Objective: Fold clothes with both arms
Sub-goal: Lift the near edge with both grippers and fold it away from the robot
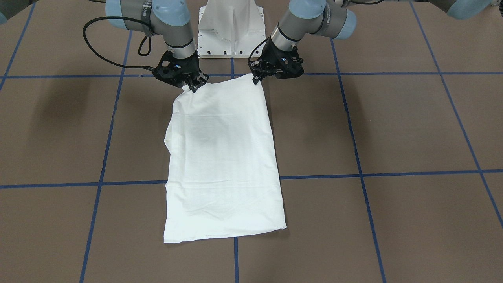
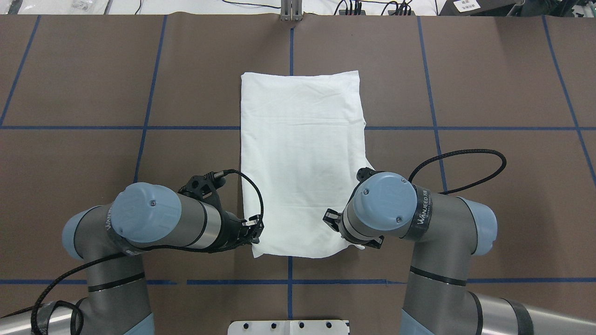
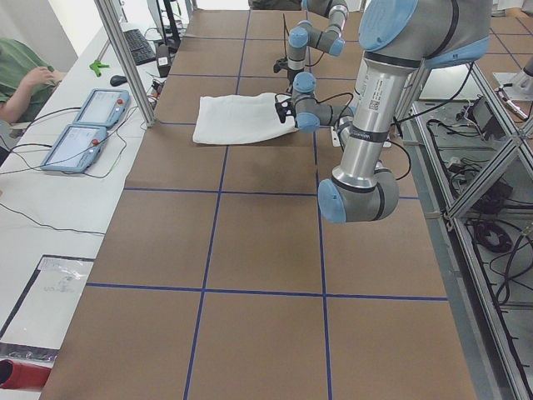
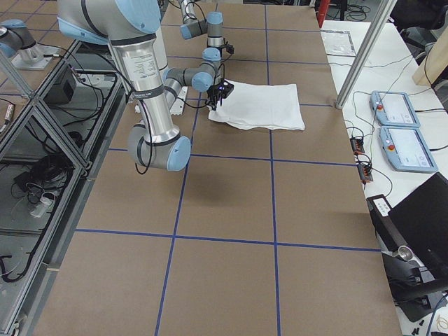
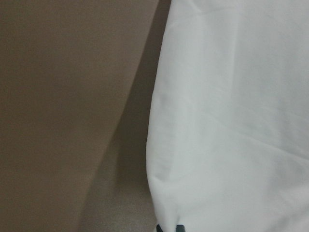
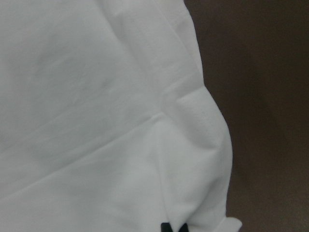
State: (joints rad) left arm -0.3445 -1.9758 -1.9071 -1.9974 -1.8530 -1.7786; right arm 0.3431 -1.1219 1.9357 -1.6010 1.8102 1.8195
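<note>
The white shirt (image 1: 224,157) lies folded into a long rectangle in the middle of the table, also in the overhead view (image 2: 300,153); no text, collar or label shows. My left gripper (image 1: 256,78) is at the shirt's robot-side corner and appears shut on it; its wrist view shows cloth (image 5: 231,121) running down to closed fingertips. My right gripper (image 1: 195,87) is at the other robot-side corner and appears shut on it, pulling that corner up a little; its wrist view shows bunched cloth (image 6: 96,121).
The white pedestal base (image 1: 231,27) stands just behind the grippers. Blue tape lines (image 1: 235,177) cross the brown table. Two operator tablets (image 3: 87,125) and a seated person (image 3: 17,75) are beyond the far table edge, past a metal post (image 3: 125,58).
</note>
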